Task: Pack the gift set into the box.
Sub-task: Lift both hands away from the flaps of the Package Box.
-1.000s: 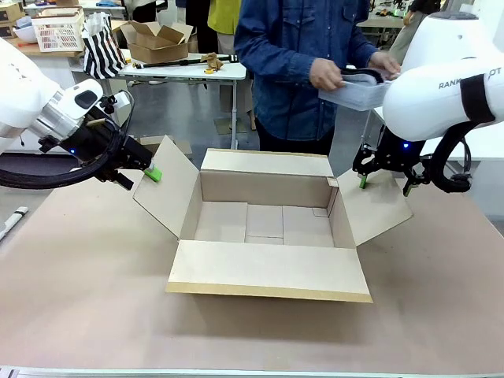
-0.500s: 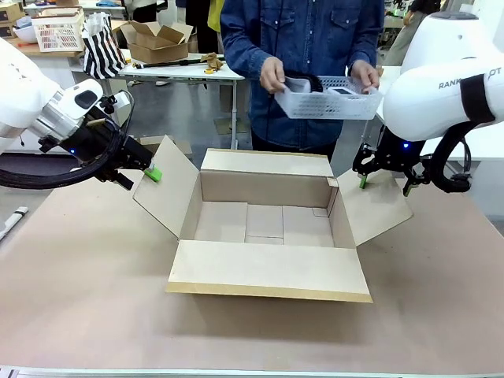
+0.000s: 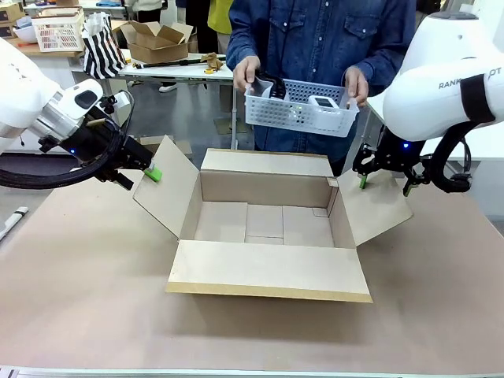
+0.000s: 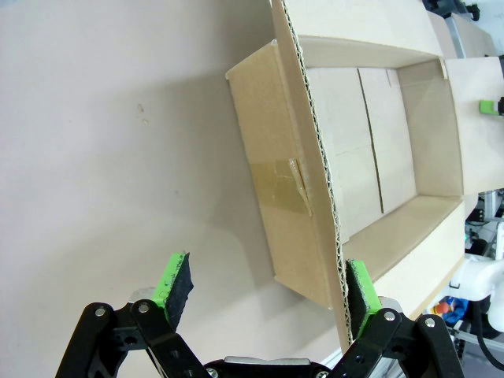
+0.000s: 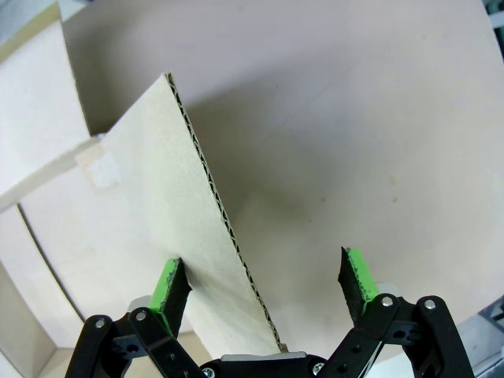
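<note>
Gift set basket (image 3: 299, 110), black pouch (image 3: 270, 87) and white gadget (image 3: 323, 101) inside, is gripped at both ends by the person's hands (image 3: 246, 72). It sits higher than both claws and between them, out toward the person. Below it we see the box (image 3: 264, 222) on the bench (image 3: 79, 276), flaps out. Left claw (image 4: 268, 276) is spread wide, the left flap (image 3: 167, 185) edge between its fingers, clamping nothing. Right claw (image 5: 262, 276) is spread the same way, straddling the right flap (image 5: 142, 197).
</note>
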You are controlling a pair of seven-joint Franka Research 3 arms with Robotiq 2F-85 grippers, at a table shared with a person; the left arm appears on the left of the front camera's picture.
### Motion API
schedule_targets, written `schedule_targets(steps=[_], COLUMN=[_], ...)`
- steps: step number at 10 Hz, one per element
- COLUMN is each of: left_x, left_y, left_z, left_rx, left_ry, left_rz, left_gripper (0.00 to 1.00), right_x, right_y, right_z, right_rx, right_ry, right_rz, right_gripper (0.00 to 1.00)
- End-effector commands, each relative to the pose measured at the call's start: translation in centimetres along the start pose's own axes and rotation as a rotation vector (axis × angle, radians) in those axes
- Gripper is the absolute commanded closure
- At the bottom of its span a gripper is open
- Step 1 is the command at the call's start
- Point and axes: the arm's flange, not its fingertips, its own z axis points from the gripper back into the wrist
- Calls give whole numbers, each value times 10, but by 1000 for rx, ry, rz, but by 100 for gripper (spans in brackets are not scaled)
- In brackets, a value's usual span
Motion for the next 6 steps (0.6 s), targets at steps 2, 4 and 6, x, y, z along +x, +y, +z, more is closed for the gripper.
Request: schedule_targets(steps=[2,4,6], left_x=[1,1,1], left_y=[-2,-2,-2], left_z=[3,3,3], left_rx=[16,16,16], left_ry=[8,8,8], left_rz=[8,8,8], left_gripper=[0,0,0], right_x=[2,2,2], right_y=[-1,-1,-1], right_z=[4,4,4], right_rx=[-16,-16,-16], right_ry=[-8,-8,-8], right_rz=[-3,-3,-3], right_gripper=[0,0,0])
